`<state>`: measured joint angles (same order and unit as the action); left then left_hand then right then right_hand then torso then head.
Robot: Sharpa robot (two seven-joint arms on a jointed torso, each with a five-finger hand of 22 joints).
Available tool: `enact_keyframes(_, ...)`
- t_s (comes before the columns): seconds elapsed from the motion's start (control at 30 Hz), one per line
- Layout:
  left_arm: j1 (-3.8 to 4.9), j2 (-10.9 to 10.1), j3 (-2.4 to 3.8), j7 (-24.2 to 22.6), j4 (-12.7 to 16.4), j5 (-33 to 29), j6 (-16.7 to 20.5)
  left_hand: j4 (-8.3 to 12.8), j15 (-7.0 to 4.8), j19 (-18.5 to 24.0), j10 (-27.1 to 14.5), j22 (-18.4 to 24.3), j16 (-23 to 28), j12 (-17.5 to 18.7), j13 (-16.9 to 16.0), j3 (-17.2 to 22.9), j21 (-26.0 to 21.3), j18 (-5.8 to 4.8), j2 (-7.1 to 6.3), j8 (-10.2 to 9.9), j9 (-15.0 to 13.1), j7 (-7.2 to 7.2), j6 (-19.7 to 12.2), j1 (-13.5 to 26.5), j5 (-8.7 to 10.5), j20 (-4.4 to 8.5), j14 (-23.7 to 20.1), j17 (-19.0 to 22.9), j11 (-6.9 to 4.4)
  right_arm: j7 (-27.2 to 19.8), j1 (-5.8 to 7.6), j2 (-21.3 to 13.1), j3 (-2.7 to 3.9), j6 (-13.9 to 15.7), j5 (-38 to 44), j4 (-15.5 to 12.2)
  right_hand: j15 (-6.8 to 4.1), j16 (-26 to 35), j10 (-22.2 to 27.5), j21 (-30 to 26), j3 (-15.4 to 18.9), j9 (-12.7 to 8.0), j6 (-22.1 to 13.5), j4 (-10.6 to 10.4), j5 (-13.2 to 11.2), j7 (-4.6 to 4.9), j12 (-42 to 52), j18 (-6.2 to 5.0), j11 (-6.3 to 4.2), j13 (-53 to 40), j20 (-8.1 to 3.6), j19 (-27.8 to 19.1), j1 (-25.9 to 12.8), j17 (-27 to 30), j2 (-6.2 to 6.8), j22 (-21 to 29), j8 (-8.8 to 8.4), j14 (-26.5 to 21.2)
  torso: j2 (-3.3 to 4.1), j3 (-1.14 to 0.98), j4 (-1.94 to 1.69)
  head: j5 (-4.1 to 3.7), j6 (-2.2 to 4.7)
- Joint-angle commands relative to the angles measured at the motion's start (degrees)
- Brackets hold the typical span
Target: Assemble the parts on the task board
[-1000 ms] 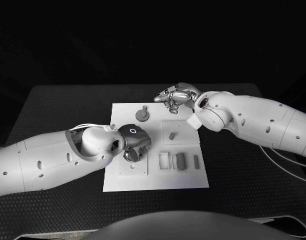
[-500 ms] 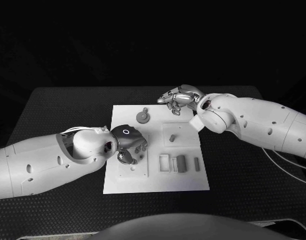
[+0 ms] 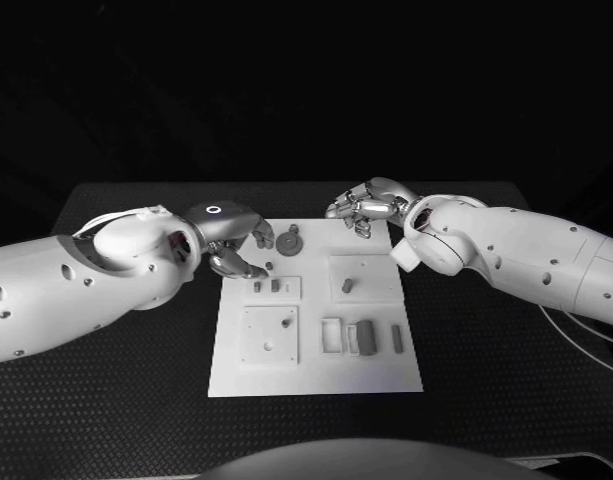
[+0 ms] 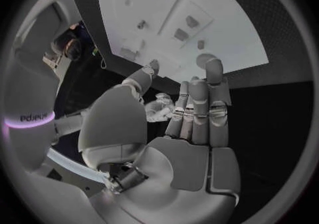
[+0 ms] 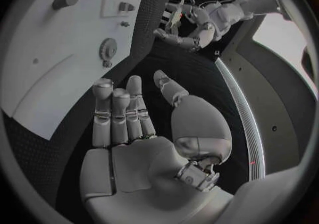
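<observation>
since a second ago the left robot hand (image 3: 234, 245) has lifted off the near-left part of the white rectangular task board (image 3: 316, 370) and drawn back to the board's far-left edge, and the two small upright grey pegs (image 3: 267, 286) it was covering now show on their small square tile. the right robot hand (image 3: 368, 205) has stayed at the board's far edge, shifting only slightly.

the task board lies flat in the middle of the black textured worktop (image 3: 537, 360). on it a round grey gear-like disc (image 3: 289, 241) with a small knob sits near the far-left corner, just beside the left robot hand. a single short grey peg (image 3: 347, 285) stands on the raised square tile to the right of the two pegs. nearer the robot, a raised plate (image 3: 269, 335) with a hole and a small grey peg lies on the left side, and a row of open white trays and grey pieces lies on the right side.

the left robot hand holds nothing, its fingers (image 4: 199, 104) stretched out side by side with the thumb apart. the right robot hand also holds nothing, its fingers (image 5: 119, 115) loosely extended above the worktop at the board's far edge.
</observation>
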<state>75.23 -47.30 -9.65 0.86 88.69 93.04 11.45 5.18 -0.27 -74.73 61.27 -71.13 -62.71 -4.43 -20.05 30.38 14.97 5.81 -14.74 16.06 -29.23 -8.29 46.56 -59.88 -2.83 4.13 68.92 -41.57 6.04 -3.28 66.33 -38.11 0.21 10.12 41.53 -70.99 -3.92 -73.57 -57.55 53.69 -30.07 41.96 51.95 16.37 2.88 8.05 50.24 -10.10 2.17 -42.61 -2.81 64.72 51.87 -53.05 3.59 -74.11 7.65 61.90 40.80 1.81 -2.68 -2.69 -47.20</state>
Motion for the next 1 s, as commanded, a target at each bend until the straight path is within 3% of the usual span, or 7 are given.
enact_keyframes(0.03,0.43,-1.31,0.41,-3.01,-3.11,-24.33,5.42,1.21,-0.08,2.97,1.13,1.97,4.29,-0.09,0.00,-0.74,-2.97,2.71,1.39,0.65,-0.32,-0.64,0.84,-0.81,-0.07,-0.73,-2.81,2.31,0.12,-2.73,0.02,-0.64,0.01,1.13,9.14,-0.31,0.51,1.81,2.36,-1.53,-0.39,0.05,-0.05,0.16,-0.07,0.80,-2.37,-4.72,0.44,1.62,0.82,-2.17,1.63,0.86,0.48,0.46,-0.07,-1.99,0.02,0.04,-0.08,0.17,0.20)
enact_keyframes(0.17,0.79,-2.55,0.44,-5.29,-5.87,-39.20,5.21,2.89,0.34,5.23,1.74,4.97,10.57,0.18,0.19,-2.20,-6.50,1.79,2.69,0.88,-0.41,-1.17,0.95,-0.84,-0.10,-1.45,-5.31,5.52,0.47,-4.23,0.03,-1.78,-0.03,2.79,12.33,-1.24,1.79,3.49,5.94,-3.24,-0.71,-0.30,-1.27,0.11,-0.03,1.90,-9.49,-4.70,1.88,7.02,2.05,-3.81,4.49,2.19,1.35,1.22,-0.52,-3.33,0.03,0.01,-0.12,0.26,0.35)
enact_keyframes(0.23,0.79,-3.12,0.42,-7.43,-6.72,-46.38,4.05,4.19,1.25,9.65,2.04,7.70,16.12,0.32,0.33,-2.62,-10.35,0.51,3.49,0.93,-0.41,-1.49,0.92,-0.79,-0.28,-2.71,-9.12,7.96,1.19,-5.05,0.03,-2.53,-0.07,3.40,16.15,-1.87,2.18,3.61,5.28,-3.55,-0.41,-0.49,-1.46,0.18,-0.01,2.24,-13.05,-4.88,2.48,10.39,2.65,-3.92,6.04,2.64,1.74,1.38,-0.45,-3.44,0.04,0.01,-0.15,0.14,0.59)
enact_keyframes(0.33,0.78,-3.46,0.41,-10.10,-7.96,-51.14,3.43,6.41,4.47,19.07,1.74,12.54,24.57,0.61,0.76,-2.99,-11.55,-1.76,5.59,0.86,-0.32,-1.94,0.69,-0.53,-0.11,-4.85,-16.07,11.37,1.97,-4.80,0.03,-4.24,-0.25,1.67,20.56,-3.55,3.00,4.28,5.68,-4.22,-0.12,-0.87,-2.11,0.22,-0.05,2.34,-17.06,-4.90,3.16,13.78,3.14,-4.47,7.42,3.38,2.06,1.68,-0.62,-4.30,0.06,0.07,-0.30,0.45,1.04)
enact_keyframes(0.47,0.77,-3.37,0.33,-12.11,-9.30,-52.23,3.74,8.76,9.11,28.67,-2.71,17.66,33.65,1.00,2.68,-3.50,-11.63,-4.03,6.23,0.23,0.05,-1.72,-0.53,-0.04,-0.25,-7.14,-26.28,15.21,3.24,-4.03,0.03,-5.97,-0.43,1.92,29.00,-5.91,4.49,5.86,6.09,-5.43,0.17,-1.85,-4.02,0.13,-0.05,2.43,-23.35,-4.90,4.68,18.74,3.70,-4.29,8.15,5.48,2.58,2.63,-1.36,-3.97,0.05,0.12,-0.35,1.01,1.49)
enact_keyframes(0.67,0.71,-2.97,0.18,-13.40,-10.87,-52.47,4.24,9.37,10.85,31.00,-8.29,22.35,38.16,0.70,5.98,-2.64,-11.38,-3.12,5.47,-0.23,0.36,-1.41,-1.89,0.11,-0.11,-8.98,-30.21,17.51,3.35,-2.63,0.03,-8.63,-0.77,1.30,40.22,-9.98,5.33,6.17,6.02,-6.01,0.26,-2.93,-5.63,0.09,-0.09,1.58,-28.73,-4.90,5.65,22.96,3.29,-2.34,8.56,6.96,4.85,3.62,-1.78,-2.09,0.00,0.12,-0.14,1.33,1.49)
enact_keyframes(1.0,0.46,-2.38,-0.85,-14.76,-12.61,-54.70,5.16,9.05,10.93,29.21,-8.13,25.32,38.75,0.61,7.87,-2.22,-11.22,-2.40,5.20,0.12,0.34,-2.12,-1.79,0.17,-0.10,-9.11,-29.01,17.88,4.71,2.01,0.02,-10.52,-3.28,-2.62,51.34,-14.61,5.72,5.81,5.24,-6.31,-1.49,-3.98,-6.79,-0.87,-0.07,0.74,-32.17,-4.90,6.10,25.93,2.59,-0.14,8.41,7.98,8.28,4.37,-1.68,-0.45,0.05,0.02,-0.22,0.92,0.92)
